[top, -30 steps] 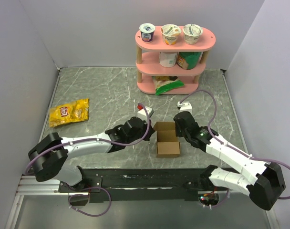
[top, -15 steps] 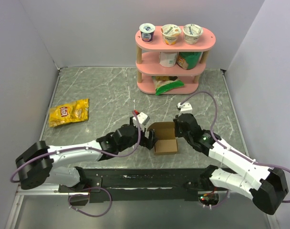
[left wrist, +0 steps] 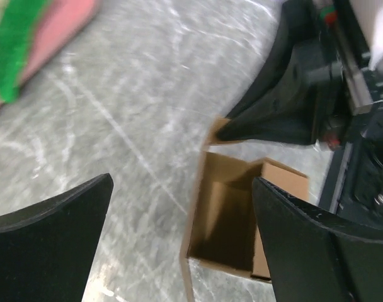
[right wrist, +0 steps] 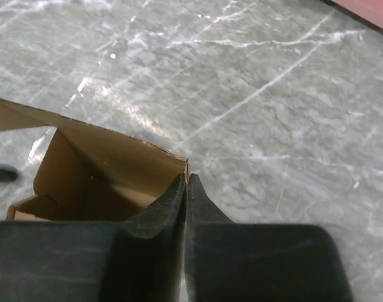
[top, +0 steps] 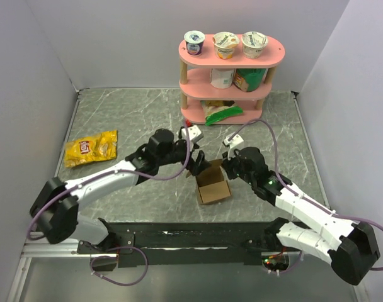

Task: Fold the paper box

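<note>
The paper box [top: 212, 184] is a small brown cardboard box, standing open-topped at the table's middle with a flap raised on its far side. My right gripper [top: 224, 165] is shut, its tips pinching the box's far right wall. In the right wrist view those tips [right wrist: 187, 181] close on the box's corner edge [right wrist: 116, 151]. My left gripper [top: 196, 166] hangs open just above the box's far left side, touching nothing. In the left wrist view its jaws [left wrist: 182, 211] stand wide apart over the box [left wrist: 232, 211], with the right gripper's fingers [left wrist: 286, 116] gripping the rim behind it.
A pink three-tier shelf [top: 232, 63] with yogurt cups and packets stands at the back. A yellow snack bag [top: 91, 148] lies at the left. Grey walls close in both sides, and a black rail [top: 191, 239] runs along the near edge.
My left gripper opened, let go of the box and swung up and toward the back. The box shifted slightly left and turned, with the right gripper following it.
</note>
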